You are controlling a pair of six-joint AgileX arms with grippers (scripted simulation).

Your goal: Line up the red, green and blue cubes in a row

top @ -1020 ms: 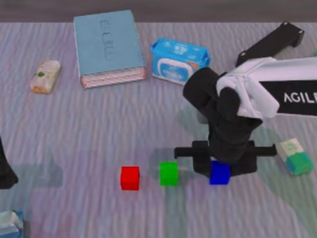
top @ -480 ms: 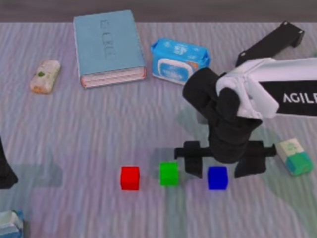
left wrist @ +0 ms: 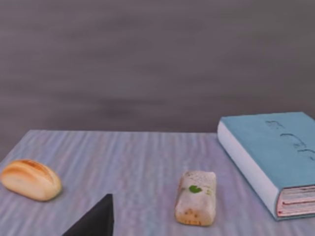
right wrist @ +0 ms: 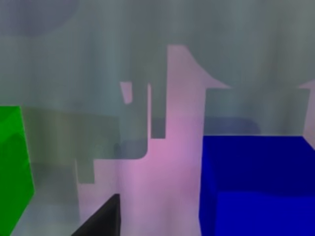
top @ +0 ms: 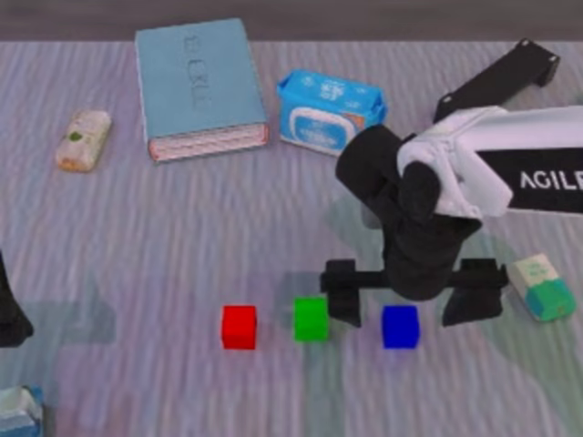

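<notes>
Red cube (top: 239,326), green cube (top: 310,319), blue cube (top: 400,326); pale-blue book (top: 199,86); streaky lilac-grey table (top: 182,237).

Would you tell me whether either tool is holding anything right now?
Nothing is held: the right tool is open above the blue cube, fingers apart and clear of it.

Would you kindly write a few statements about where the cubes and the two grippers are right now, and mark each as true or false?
1. The red cube, green cube and blue cube lie in a row on the table. True.
2. The right gripper is shut on the blue cube. False: its fingers are spread wide, one on each side of the cube, touching neither face.
3. The green cube sits between the red and the blue one. True.
4. The left gripper hovers over the red cube. False: it is parked at the table's left edge, well away from the cubes.
5. The book lies on top of the wipes pack. False: they lie side by side, apart.
</notes>
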